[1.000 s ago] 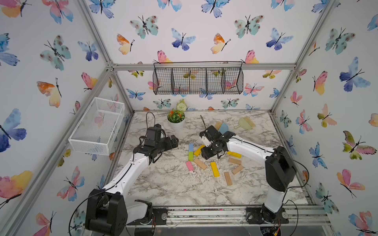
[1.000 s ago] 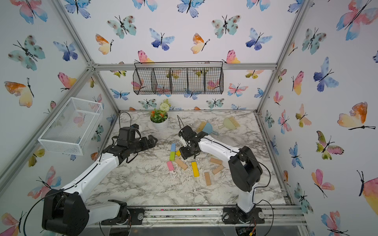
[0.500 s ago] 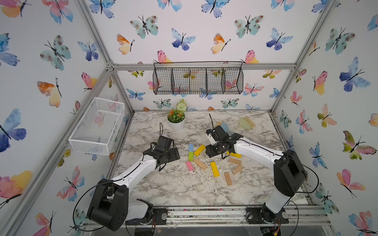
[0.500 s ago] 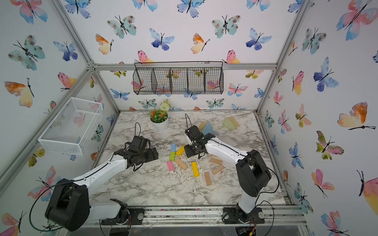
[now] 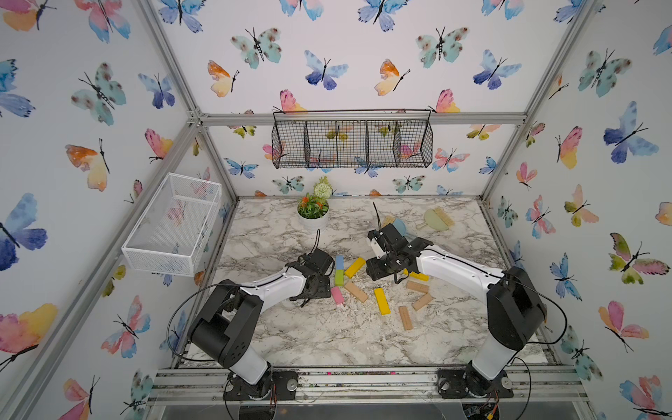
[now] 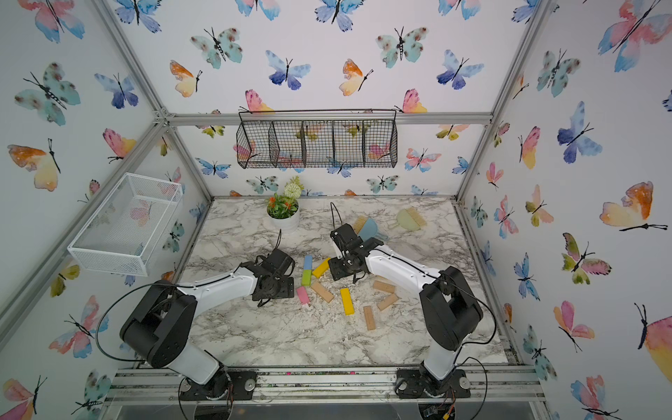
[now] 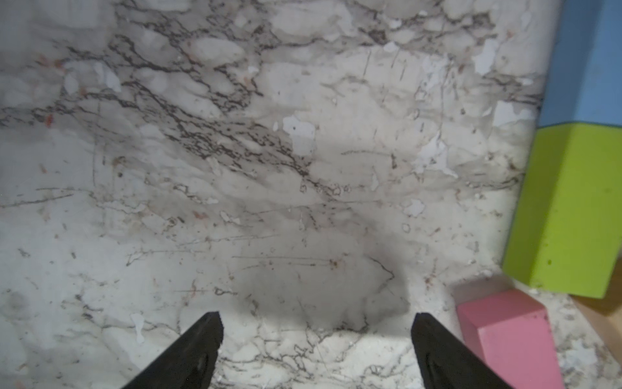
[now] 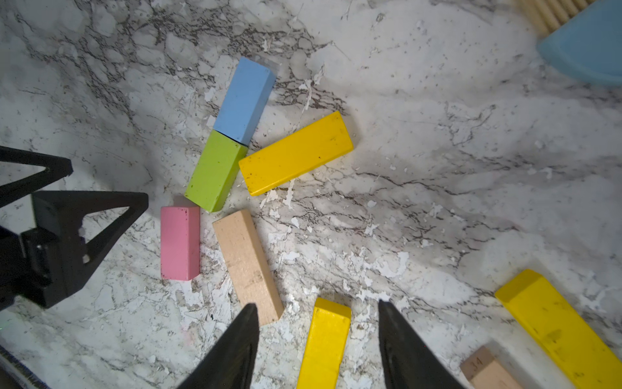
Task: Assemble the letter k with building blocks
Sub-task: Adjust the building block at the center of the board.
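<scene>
Building blocks lie loose on the tabletop (image 5: 327, 338). Landmark: the green block (image 8: 215, 171). The blue block (image 8: 245, 101) butts its far end, forming a stem; a yellow block (image 8: 296, 153) angles off its side, corner touching or nearly so. The pink block (image 8: 180, 243) and a tan block (image 8: 247, 266) lie just beyond its near end, unaligned.

Left tool (image 7: 316, 350): jaws wide apart, empty, low over bare tabletop beside the pink block. Risk: a sideways pass would knock the pink block and shift the stem.

Right tool (image 8: 318, 340): jaws half apart, empty, held well above the tabletop.
</scene>
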